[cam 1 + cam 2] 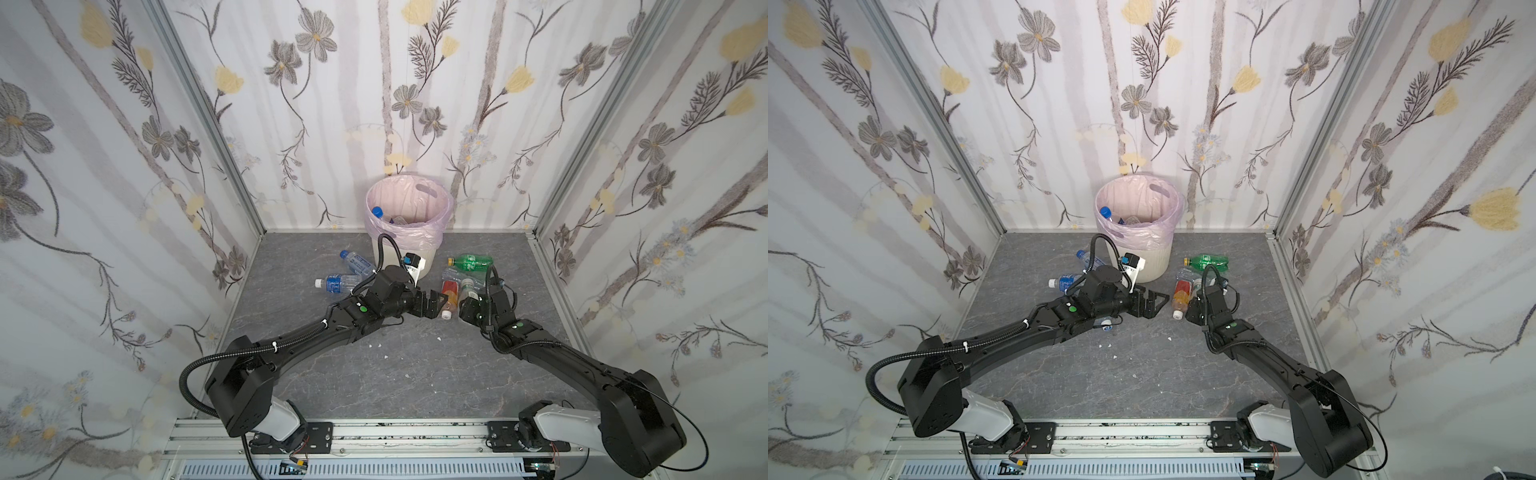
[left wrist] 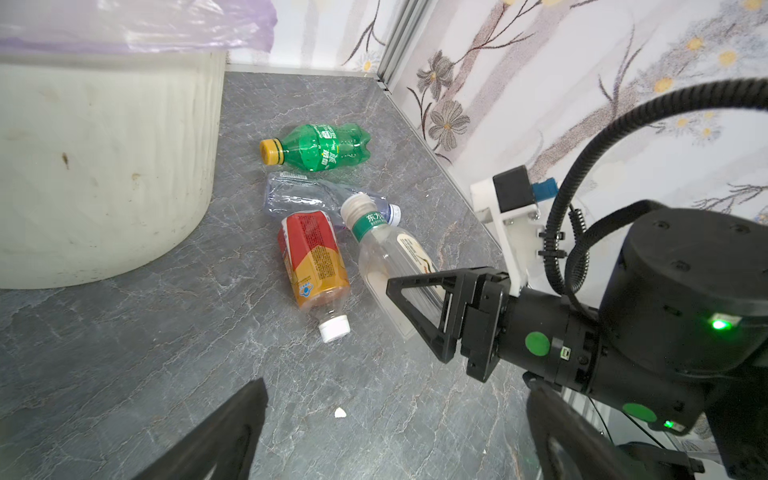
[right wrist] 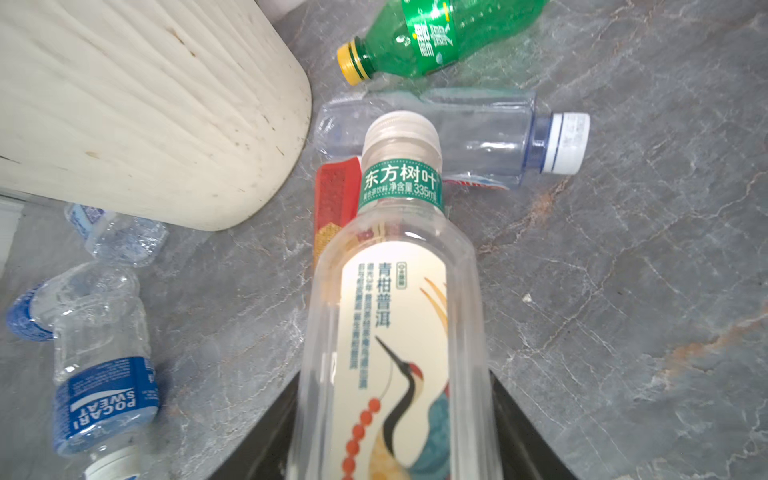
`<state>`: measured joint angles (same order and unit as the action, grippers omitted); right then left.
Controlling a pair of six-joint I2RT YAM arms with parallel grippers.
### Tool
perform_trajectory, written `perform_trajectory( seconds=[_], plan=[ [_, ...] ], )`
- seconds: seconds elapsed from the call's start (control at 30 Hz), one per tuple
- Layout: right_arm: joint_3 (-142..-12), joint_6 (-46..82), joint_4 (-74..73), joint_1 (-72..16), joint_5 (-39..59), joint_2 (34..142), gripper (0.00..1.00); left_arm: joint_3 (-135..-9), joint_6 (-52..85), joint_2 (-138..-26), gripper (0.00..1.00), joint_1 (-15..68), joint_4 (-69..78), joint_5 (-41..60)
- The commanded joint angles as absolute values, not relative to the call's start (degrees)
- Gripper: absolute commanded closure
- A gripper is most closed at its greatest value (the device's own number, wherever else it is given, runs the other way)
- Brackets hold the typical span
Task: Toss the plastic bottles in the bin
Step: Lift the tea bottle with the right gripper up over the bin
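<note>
**A:** So, where is the tea bottle (image 3: 395,299)?

**B:** It lies on its side on the grey marbled floor (image 1: 415,365), right of the bin (image 1: 426,259), with its cap towards the back wall. It is clear, with a cream crane label and a green neck band.

**A:** And the right gripper (image 3: 395,386)?

**B:** Its fingers (image 3: 515,419) stand on either side of the bottle's lower body, close against it. I cannot tell whether they are pressing it.

**A:** What lies around it?

**B:** The orange bottle (image 2: 313,257) with the red label is just beside it on the bin side, white cap pointing the opposite way. A crushed clear bottle (image 3: 478,137) with a white cap lies crosswise at the tea bottle's cap end. Behind that is the green bottle (image 2: 324,147) with a yellow cap.

**A:** Is anything inside the bin?

**B:** Yes. In both top views a bottle with a blue cap (image 1: 377,211) shows inside the pink bag (image 1: 432,239), near the left of the rim, with clear plastic beside it.

**A:** And left of the bin?

**B:** A blue-capped water bottle (image 1: 357,262) and a white-capped blue-labelled bottle (image 1: 338,283) lie on the floor, partly behind the left arm.

**A:** And the left gripper (image 2: 397,386)?

**B:** It is spread wide and holds nothing. It hovers in front of the bin, pointing towards the orange bottle but apart from it.
</note>
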<state>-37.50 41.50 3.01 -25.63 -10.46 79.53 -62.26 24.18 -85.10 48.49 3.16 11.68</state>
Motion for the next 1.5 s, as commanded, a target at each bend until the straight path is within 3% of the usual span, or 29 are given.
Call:
perform_trajectory(
  seconds=[0.0, 0.27, 0.6, 1.07, 1.33, 1.4, 1.47],
  plan=[
    [-40.5, 40.6, 4.6, -25.5, -10.2, 78.8, 0.42, -62.2, 22.9, -83.9, 0.0, 48.5, 3.8, 14.2],
    [-56.4, 35.5, 10.7, -25.4, -10.6, 79.6, 0.43, -66.7, 14.7, -83.0, 0.0, 48.5, -3.1, 13.4],
    [-79.1, 30.3, 13.6, -25.5, -9.8, 85.3, 0.45, -79.2, 4.9, -84.1, 0.0, 47.9, -11.4, 2.2],
    [-117.3, 18.9, 17.5, -29.0, -11.2, 102.3, 0.46, -96.2, 2.5, -87.9, 0.0, 40.9, -14.4, 1.1],
    [-123.7, 17.6, 12.3, -30.0, -10.4, 110.5, 0.46, -96.3, 2.9, -88.0, 0.0, 37.1, -14.3, 2.6],
    [-124.6, 18.1, 12.8, -29.9, -10.0, 115.0, 0.45, -95.9, 3.2, -88.1, 0.0, 36.4, -14.3, 2.9],
    [-130.2, 18.9, 17.9, -29.7, -8.6, 121.8, 0.3, -95.3, 3.6, -88.2, 0.0, 35.7, -14.3, 3.4]
  ],
)
